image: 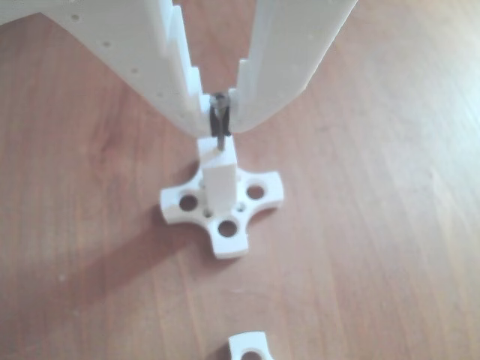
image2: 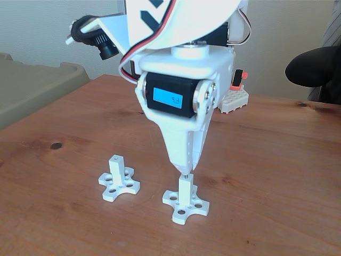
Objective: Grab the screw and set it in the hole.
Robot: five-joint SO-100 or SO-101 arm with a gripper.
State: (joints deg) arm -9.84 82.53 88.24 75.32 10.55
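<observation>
In the other view, the gripper (image: 219, 112) is reaching down from the top of the frame, its 2 white fingers (image: 161, 64) pinching the screw (image: 219, 124) between their tips. The screw is hanging upright at the upper center of the frame, its lower end meeting the top of a white post (image: 219, 174) that is rising from a cross-shaped white base (image: 225, 217) with round holes in its arms. Whether the tip is already sitting in the post's top hole is too blurred to tell.

In the fixed view, the gripper (image2: 185, 169) is pointing straight down at center frame onto that post (image2: 185, 189). A 2nd post on its own base (image2: 118, 181) is standing to the left, apart, on the wooden table (image2: 277, 176).
</observation>
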